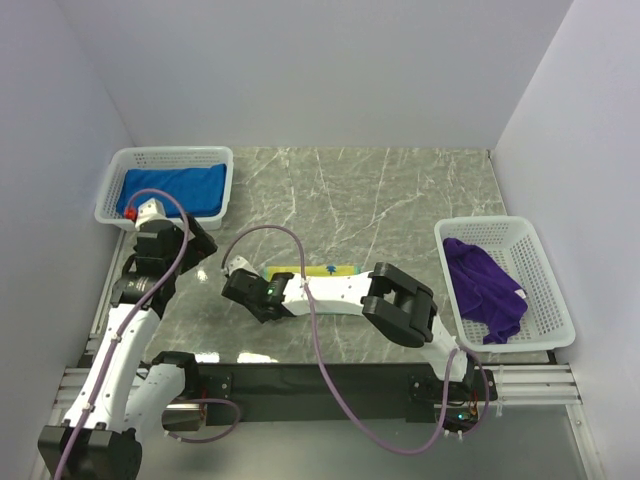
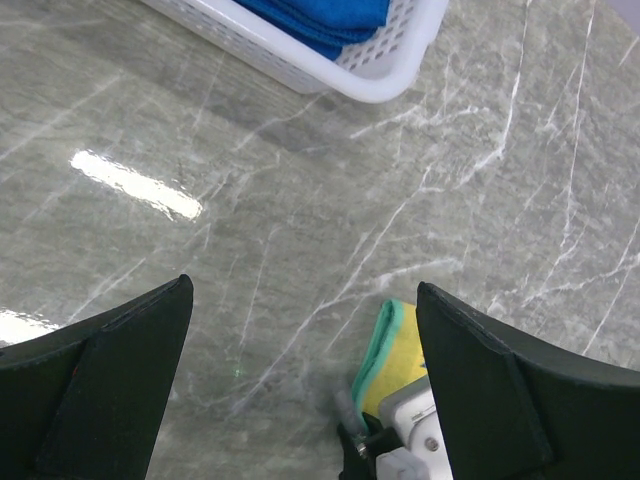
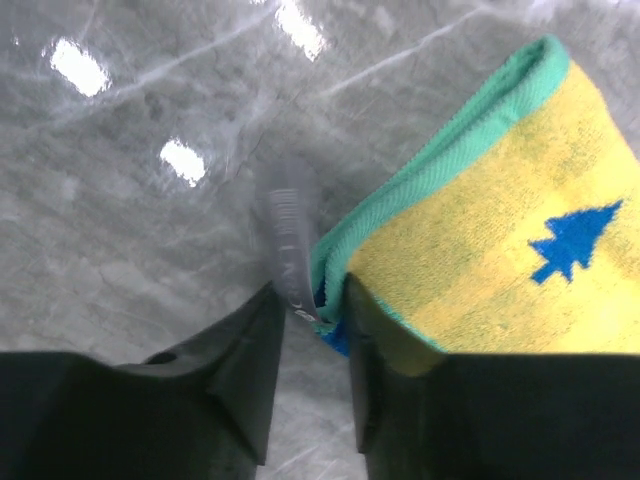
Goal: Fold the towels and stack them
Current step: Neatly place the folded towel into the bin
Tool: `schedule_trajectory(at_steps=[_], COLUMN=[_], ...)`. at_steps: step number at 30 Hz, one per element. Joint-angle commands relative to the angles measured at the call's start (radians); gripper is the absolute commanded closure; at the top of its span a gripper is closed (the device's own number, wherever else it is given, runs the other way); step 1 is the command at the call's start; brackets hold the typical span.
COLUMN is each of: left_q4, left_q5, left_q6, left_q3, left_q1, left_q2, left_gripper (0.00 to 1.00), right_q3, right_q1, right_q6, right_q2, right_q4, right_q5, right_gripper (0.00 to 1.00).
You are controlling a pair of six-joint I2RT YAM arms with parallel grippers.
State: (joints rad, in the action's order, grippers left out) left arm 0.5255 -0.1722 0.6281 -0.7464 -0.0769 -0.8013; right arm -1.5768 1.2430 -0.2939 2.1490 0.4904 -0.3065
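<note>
The right hand (image 3: 315,305) is closing on a corner of the yellow towel (image 3: 500,230) to fold it; next it must carry this corner across.

A yellow towel (image 3: 480,250) with a teal-green border lies on the grey marbled table (image 3: 120,230) and carries a blue tree motif (image 3: 572,240) near its right side. The towel's lower left corner sits in the narrow gap of the right gripper (image 3: 310,292), one dark finger (image 3: 240,370) on either side. Whether they press on it cannot be told. A blurred grey tab (image 3: 288,235) sticks out just left of that corner.
</note>
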Motion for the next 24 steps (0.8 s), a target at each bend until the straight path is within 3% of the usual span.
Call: schedule_trajectory(at_steps=[1,2,3,5,17,24], left_q4=[-0.041,-0.042,-0.042,-0.038,-0.085,-0.297], left_q5=[0.054,0.065,0.071,0.08,0.31,0.488], left_q6=[-0.022,-0.022,-0.024,-0.018,0.062,0.221], left_q3=[0.015,0.013,0.01,0.005,0.083,0.217], left_q1=[0.005,0.005,0.005,0.005,0.003,-0.032], left_q2=[-0.012,-0.028,-0.039,-0.067,-0.182,-0.237], left_gripper=[0.01,0.01,0.01,0.0,0.01,0.01], right_q3=[0.077,0.083,0.098,0.132,0.418,0.524], right_q1=[-0.013,-0.019,-0.023,-0.036,-0.082,-0.094], right_q6=[-0.011,-0.01,-0.008,-0.007,-0.028,-0.022], right_q2=[0.054,0.046,0.034,-0.006,-0.314,-0.39], right_q4=[0.028,0.011,-0.002,-0.05,-0.421,-0.544], right_q5=[-0.023,-0.02,-0.02,-0.013,0.115,0.147], right_gripper=[0.69,0.75,0.88,0.99,1.0,1.0])
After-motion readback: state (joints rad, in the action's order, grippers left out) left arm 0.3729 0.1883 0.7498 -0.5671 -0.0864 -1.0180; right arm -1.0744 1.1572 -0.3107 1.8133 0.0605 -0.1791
